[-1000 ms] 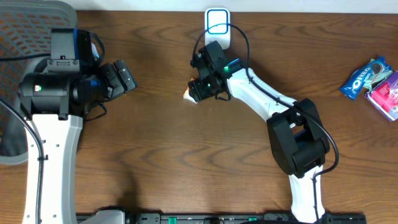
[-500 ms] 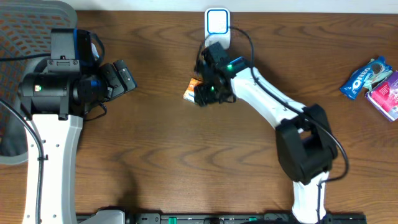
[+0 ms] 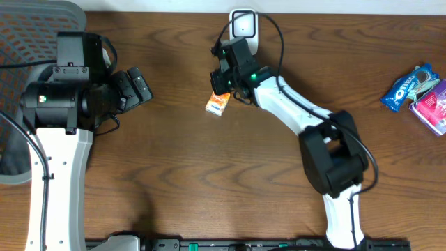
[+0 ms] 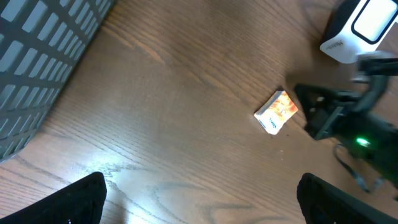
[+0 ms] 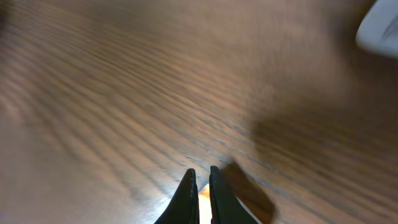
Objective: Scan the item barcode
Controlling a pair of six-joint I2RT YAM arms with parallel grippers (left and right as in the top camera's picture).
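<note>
Lying flat on the dark wooden desk, a small orange-and-white packet sits a little in front of the white barcode scanner, which stands at the far edge. The right gripper hangs between the two, just beside the packet on the scanner side, with its jaws pinched almost together. From its own wrist camera only a thin orange sliver shows in the slit between the fingertips. The left wrist view shows the packet resting on the wood, with the dark jaws right next to it; I cannot tell whether they touch it. The left gripper is well apart from all this, over at the left side of the desk, with its jaws spread wide and nothing between them. Behind the left arm is a grey plastic basket. Far off at the right edge of the desk lie a blue Oreo pack and a pink packet, touching each other.
</note>
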